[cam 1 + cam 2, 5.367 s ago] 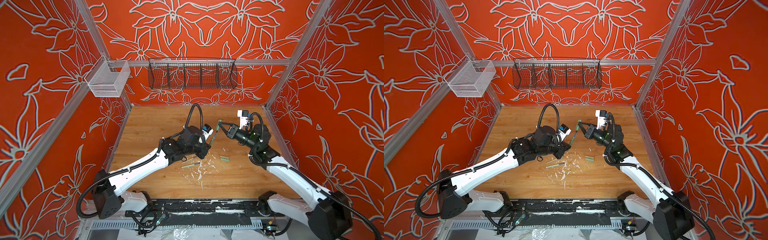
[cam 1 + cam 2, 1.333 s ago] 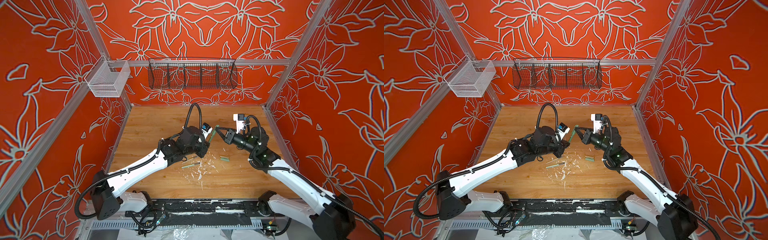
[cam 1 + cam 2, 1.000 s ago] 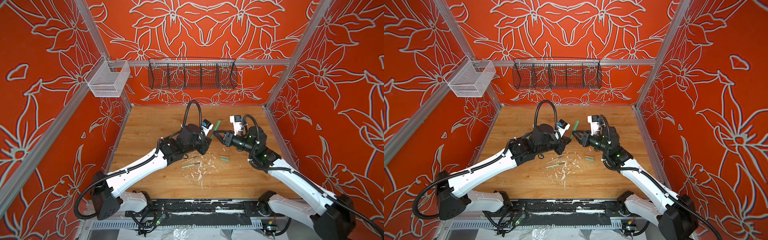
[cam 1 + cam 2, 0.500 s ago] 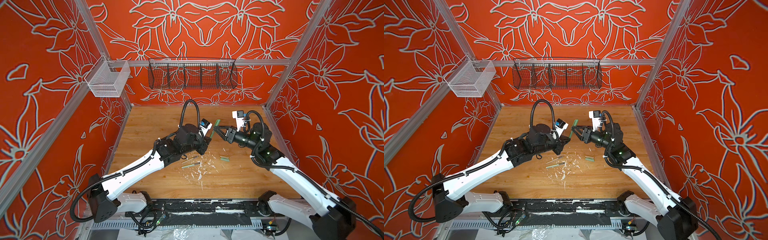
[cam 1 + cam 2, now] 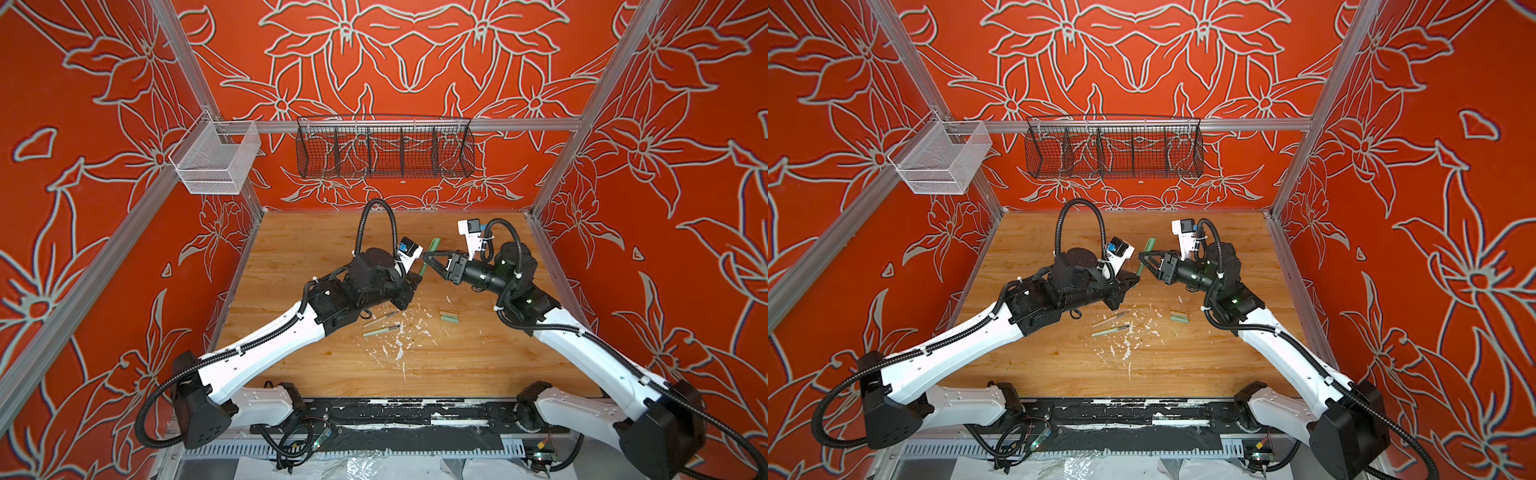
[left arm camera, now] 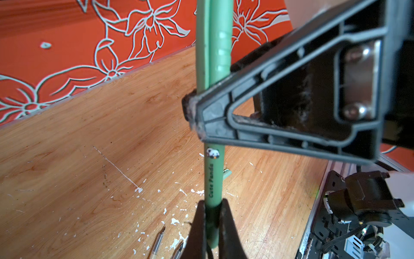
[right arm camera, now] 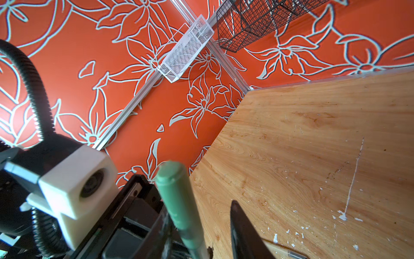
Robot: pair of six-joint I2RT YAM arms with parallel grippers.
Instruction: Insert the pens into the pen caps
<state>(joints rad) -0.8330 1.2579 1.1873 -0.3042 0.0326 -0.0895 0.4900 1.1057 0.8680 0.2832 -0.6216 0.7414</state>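
Item 1: green pen (image 6: pixel 214 179), raised above bench (image 5: pixel 316 249), pinched by left end effector (image 6: pixel 211 215); cap (image 6: pixel 220 44) now seated. Right end effector (image 5: pixel 428 258) spread, having released. 2 pens (image 5: pixel 381 330), 2 caps (image 5: pixel 449 317) remain loose.

L gripper (image 5: pixel 417 277) has the dark green pen (image 5: pixel 430 248) sticking up at a tilt, R gripper (image 5: pixel 428 258) jaws spread around its middle (can't tell if touching). Other 2 pens (image 5: pixel 381 331) + 2 caps (image 5: pixel 449 317) lie apart on the table (image 5: pixel 316 249) by white flecks (image 5: pixel 400 353).
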